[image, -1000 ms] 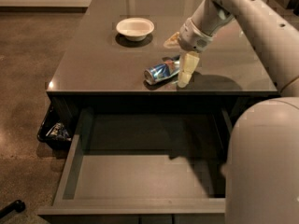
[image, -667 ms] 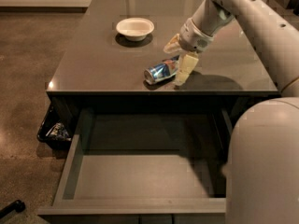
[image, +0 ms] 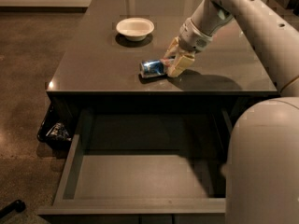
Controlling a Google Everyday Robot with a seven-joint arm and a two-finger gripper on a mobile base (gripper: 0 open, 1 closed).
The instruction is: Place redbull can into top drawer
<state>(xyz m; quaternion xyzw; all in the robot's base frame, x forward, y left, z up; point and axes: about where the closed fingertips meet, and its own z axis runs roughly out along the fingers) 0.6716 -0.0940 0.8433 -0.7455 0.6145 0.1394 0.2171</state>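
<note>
Blue redbull can point(image: 152, 68) lying | axis left-right | jaws at right end

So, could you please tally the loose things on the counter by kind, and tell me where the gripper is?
Cans: 1, the redbull can, lying on its side.
Bowls: 1, the white bowl.
Total: 2 on the counter.
The gripper is at the can's right end, over the counter.
</note>
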